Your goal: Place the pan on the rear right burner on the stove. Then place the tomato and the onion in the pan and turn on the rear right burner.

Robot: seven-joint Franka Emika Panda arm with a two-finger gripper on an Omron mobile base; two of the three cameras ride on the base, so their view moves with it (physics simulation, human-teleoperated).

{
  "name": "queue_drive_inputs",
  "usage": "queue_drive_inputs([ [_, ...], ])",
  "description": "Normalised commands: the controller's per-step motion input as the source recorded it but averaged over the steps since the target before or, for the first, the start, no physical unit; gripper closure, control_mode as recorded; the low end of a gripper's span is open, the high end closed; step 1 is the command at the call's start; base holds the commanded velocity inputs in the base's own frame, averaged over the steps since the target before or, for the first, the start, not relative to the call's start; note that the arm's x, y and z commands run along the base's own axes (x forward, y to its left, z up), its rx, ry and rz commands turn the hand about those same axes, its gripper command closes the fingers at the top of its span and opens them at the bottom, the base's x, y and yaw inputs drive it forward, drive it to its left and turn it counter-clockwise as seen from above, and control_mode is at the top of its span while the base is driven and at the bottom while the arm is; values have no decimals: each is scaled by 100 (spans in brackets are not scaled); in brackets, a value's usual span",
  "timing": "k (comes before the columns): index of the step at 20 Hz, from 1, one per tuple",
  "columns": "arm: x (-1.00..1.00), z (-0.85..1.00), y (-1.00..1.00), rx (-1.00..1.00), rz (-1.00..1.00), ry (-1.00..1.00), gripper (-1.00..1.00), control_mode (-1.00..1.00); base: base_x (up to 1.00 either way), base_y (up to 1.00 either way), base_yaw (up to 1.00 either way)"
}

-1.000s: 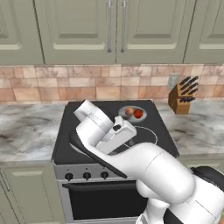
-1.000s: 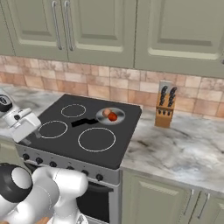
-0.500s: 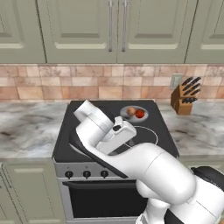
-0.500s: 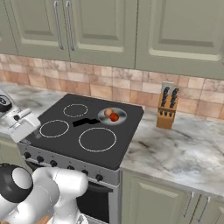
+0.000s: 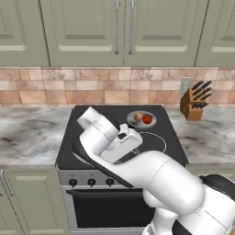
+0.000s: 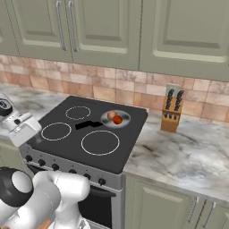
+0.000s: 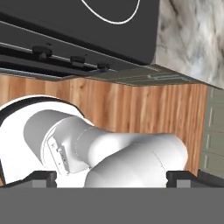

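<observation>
We see the stove (image 6: 67, 154) set into a marbled grey counter (image 6: 188, 154), its black glass top marked with 4 white rings; the pan (image 6: 116, 119) sits on the rear right burner (image 5: 141, 119), its black handle pointing left across the glass in the right base view; inside it the tomato (image 6: 117, 120) and the onion (image 6: 111, 115) lie touching, the onion on the left in both base views. In the left base view the pan (image 5: 141, 119) holds the tomato (image 5: 147, 119) and the onion (image 5: 138, 116) just beyond the white arm, which crosses the front of the cooktop. In the hand view the gripper (image 7: 111, 177) is released, its 2 dark fingertips (image 7: 37, 178) standing wide apart with nothing between them; above them we see the stove's front edge with 3 small black knobs (image 7: 78, 59), a wooden floor (image 7: 131, 109) and a strip of counter. A wooden knife block (image 6: 171, 112) stands on the counter to the right of the stove, against the tiled backsplash (image 6: 134, 87); pale green cabinets (image 6: 107, 31) hang above.
</observation>
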Motion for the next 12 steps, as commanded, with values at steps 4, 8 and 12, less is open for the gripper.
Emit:
queue_drive_inputs([
  [4,0,-19,27,-1,0,0,-100,-100,0,0,0],
  [8,0,-22,36,-4,0,-1,-100,-100,0,0,0],
  [12,0,-6,37,-4,0,-3,-100,-100,0,0,0],
])
